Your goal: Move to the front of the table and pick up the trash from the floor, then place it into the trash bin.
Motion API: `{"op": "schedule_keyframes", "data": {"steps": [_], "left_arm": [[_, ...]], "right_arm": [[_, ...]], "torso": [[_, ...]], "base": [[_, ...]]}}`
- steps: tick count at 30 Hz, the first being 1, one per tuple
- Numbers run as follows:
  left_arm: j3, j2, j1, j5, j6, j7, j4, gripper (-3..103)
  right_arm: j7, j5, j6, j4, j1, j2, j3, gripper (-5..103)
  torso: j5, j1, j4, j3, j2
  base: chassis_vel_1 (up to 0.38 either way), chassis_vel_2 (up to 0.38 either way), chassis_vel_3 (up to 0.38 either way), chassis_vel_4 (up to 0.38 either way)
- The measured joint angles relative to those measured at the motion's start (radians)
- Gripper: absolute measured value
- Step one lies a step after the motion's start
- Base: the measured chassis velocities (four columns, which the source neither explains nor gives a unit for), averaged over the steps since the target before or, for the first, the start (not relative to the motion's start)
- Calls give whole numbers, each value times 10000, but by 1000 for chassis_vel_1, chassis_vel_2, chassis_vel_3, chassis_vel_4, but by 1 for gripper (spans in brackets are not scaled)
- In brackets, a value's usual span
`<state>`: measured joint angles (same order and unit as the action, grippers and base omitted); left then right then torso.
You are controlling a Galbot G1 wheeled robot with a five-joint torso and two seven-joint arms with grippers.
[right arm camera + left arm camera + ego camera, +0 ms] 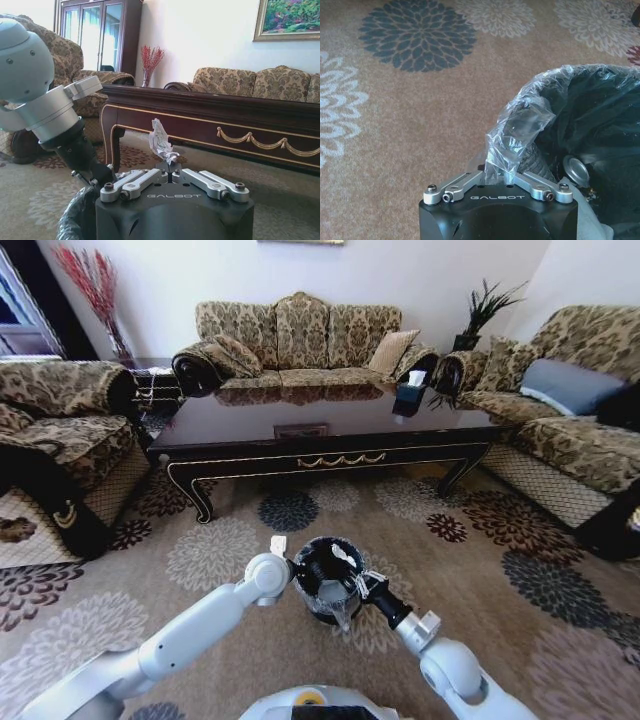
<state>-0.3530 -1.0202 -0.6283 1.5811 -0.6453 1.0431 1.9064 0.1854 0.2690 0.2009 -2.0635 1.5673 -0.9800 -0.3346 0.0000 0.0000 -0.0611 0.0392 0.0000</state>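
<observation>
Beneath me the floor (pixel 470 570) spreads its flower medallions. Closest in, the trash bin (pixel 322 615) stands between my two arms. My left gripper (pixel 502 162) is clamped on the bin's clear liner (pixel 520 120) at the rim, and a silver can (pixel 576 170) lies inside. My right gripper (pixel 169 165) pinches a crumpled white scrap (pixel 160 141) just above the bin. Farther off, the table (pixel 330 440) carries a tissue box (pixel 410 390), with sofas behind.
</observation>
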Motion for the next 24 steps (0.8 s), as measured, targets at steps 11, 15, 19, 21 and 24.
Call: {"op": "schedule_keyframes", "data": {"steps": [11, 15, 19, 21, 24], "left_arm": [[-7, -87, -24, -30, 63, 68, 130, 0], [222, 27, -288, -86, 57, 72, 177, 0], [363, 202, -426, -103, 45, 60, 312, 0], [423, 264, -461, -105, 42, 50, 378, 0], [452, 291, -476, -107, 39, 46, 417, 0]], "right_arm": [[-1, -207, 153, 191, -12, -83, 66, 31], [11, -203, 185, 191, 71, -123, 53, 42], [267, -381, 358, 198, 97, -124, 54, 63], [376, -775, 500, 312, 56, -114, 52, 63], [438, -1352, 763, 477, -31, -111, 18, 74]], "torso": [[0, 0, -1, 0, 0], [-1, 0, -1, 0, 0], [-1, 0, 0, 0, 0], [-1, 0, 0, 0, 0], [0, 0, 0, 0, 0]], "base": [[0, 0, 0, 0], [0, 0, 0, 0], [0, 0, 0, 0], [0, 0, 0, 0], [0, 0, 0, 0]]}}
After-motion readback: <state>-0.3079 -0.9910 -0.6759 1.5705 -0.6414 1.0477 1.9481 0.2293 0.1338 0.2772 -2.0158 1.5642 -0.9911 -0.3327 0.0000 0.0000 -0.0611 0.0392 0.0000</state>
